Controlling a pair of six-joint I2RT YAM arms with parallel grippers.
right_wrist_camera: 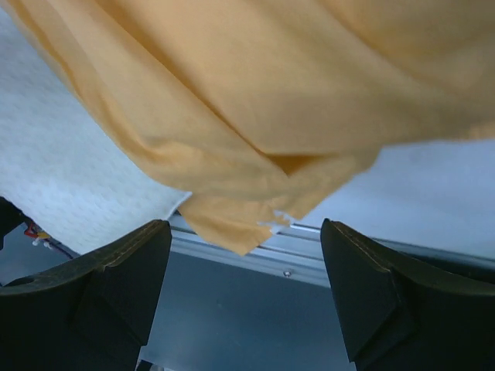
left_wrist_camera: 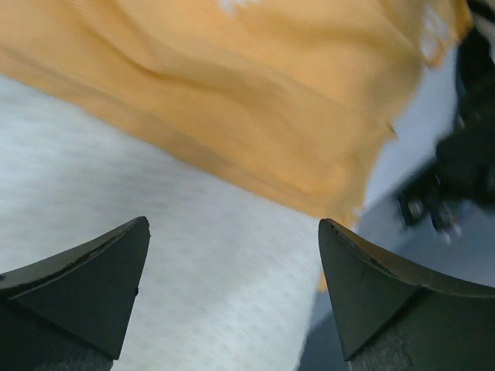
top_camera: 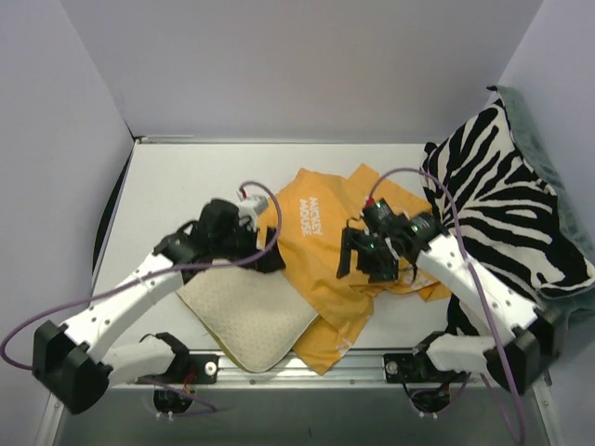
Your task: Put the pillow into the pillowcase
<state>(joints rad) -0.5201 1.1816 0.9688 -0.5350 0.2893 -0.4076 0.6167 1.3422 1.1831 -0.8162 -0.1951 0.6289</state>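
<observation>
The orange pillowcase (top_camera: 321,232) lies crumpled in the middle of the table, "MICKEY MOUSE" lettering up. The cream, bumpy pillow (top_camera: 249,319) lies flat at the front left, and its right edge runs beneath the orange fabric. I cannot tell whether that edge is inside the case. My left gripper (top_camera: 271,253) hovers open over the seam between the pillow (left_wrist_camera: 193,263) and the pillowcase (left_wrist_camera: 255,100), holding nothing. My right gripper (top_camera: 359,262) stands open above the pillowcase's front part (right_wrist_camera: 271,100), empty, with a strip of pillow (right_wrist_camera: 62,178) to its left.
A zebra-striped cushion (top_camera: 507,209) on grey-green fabric fills the right side, close behind the right arm. The table's metal front rail (right_wrist_camera: 309,255) runs just below the pillowcase's hanging corner. White walls enclose the back and both sides.
</observation>
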